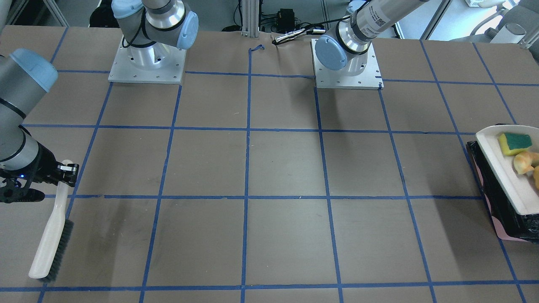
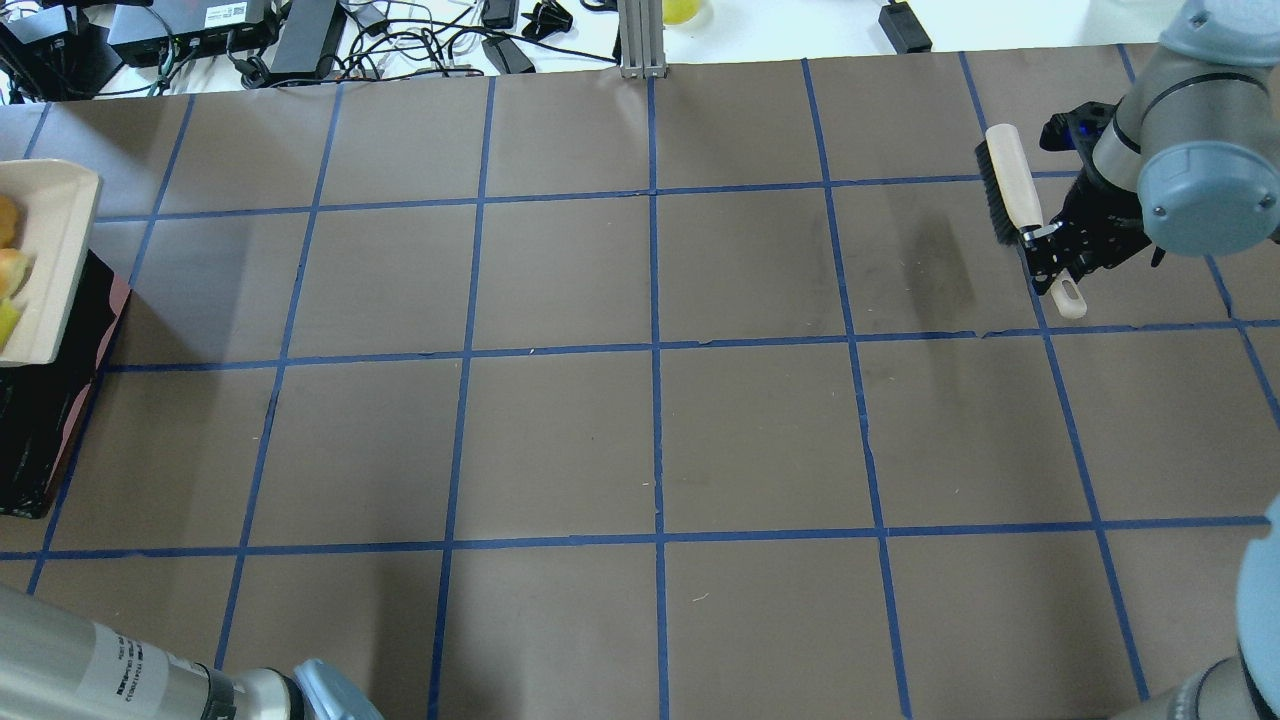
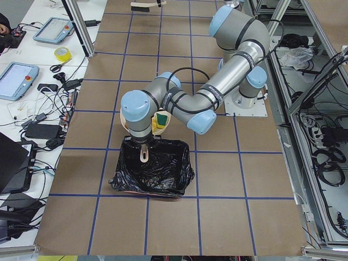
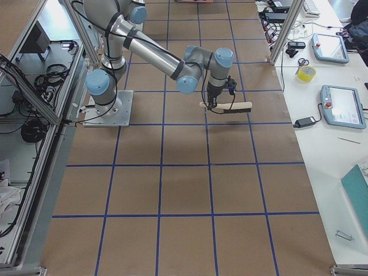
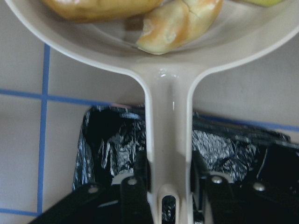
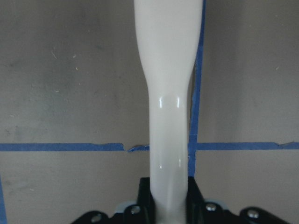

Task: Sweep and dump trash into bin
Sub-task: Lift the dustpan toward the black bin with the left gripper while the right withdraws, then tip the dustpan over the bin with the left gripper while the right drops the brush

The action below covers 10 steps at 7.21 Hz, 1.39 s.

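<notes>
My left gripper (image 5: 168, 198) is shut on the handle of the beige dustpan (image 1: 501, 168), held above the bin (image 1: 497, 202), a box lined with a black bag (image 3: 157, 174). The trash lies in the pan: a green-and-yellow sponge piece (image 1: 514, 143), a croissant (image 1: 524, 162) and a potato-like lump (image 1: 537, 176). The left wrist view shows the croissant (image 5: 177, 23) and the lump (image 5: 103, 7) in the pan, with the bin (image 5: 107, 144) below. My right gripper (image 2: 1050, 250) is shut on the white handle of a black-bristled brush (image 1: 52, 235) at the table's far right end.
The two arm bases (image 1: 146, 63) (image 1: 347, 63) stand at the robot's side of the table. Blue tape lines (image 2: 655, 350) grid the brown tabletop. Cables and boxes (image 2: 250, 30) lie beyond the far edge. Tablets (image 4: 342, 106) sit on a side bench.
</notes>
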Available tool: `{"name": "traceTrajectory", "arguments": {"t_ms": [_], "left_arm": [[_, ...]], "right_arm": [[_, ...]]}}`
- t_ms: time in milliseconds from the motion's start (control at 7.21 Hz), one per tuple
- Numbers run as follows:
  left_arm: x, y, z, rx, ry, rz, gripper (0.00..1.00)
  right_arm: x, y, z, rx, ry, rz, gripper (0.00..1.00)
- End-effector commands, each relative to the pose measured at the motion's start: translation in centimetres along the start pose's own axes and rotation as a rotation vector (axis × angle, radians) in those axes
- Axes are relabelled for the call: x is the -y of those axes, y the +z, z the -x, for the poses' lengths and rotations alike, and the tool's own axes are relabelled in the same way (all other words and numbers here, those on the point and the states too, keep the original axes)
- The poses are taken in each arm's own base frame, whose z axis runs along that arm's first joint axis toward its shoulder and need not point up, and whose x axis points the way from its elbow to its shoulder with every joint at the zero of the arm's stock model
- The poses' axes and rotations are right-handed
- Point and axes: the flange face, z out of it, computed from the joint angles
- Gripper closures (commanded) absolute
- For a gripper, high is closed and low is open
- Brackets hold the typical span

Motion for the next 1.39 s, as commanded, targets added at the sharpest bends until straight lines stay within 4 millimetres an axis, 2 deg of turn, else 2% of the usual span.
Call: {"name": "traceTrajectory", "arguments": {"t_ms": [0, 139, 416, 833, 971, 1110, 1249], "left_arm": [[-5.1, -1.2, -1.2, -0.045, 0.104, 0.155, 1.0], [-6.0, -1.4, -0.9, -0.031, 0.148, 0.202, 1.0], [-7.2, -1.5, -0.7, -0.06, 0.147, 0.345, 1.0], [-7.0, -1.3, -1.0, -0.136, 0.127, 0.403, 1.0], [-5.1, -1.4, -0.2, -0.158, 0.143, 0.444, 1.0], [-3.4, -1.6, 0.7, -0.161, 0.153, 0.521, 1.0], [-2.8, -0.9, 0.5, -0.164, 0.156, 0.529, 1.0]], "right_arm": [[-0.2, 1.7, -0.5, 0.007, 0.0, 0.026, 1.0], [0.1, 2.6, -0.6, 0.013, 0.004, 0.042, 1.0], [0.3, 3.1, -0.7, 0.004, 0.004, 0.039, 1.0], [0.5, 4.0, -0.7, 0.01, 0.005, 0.055, 0.99], [0.5, 4.0, -0.8, 0.01, 0.003, 0.057, 0.86], [0.5, 4.1, -0.7, 0.011, 0.003, 0.061, 0.54], [0.5, 4.1, -0.7, 0.013, 0.004, 0.061, 0.39]]}}
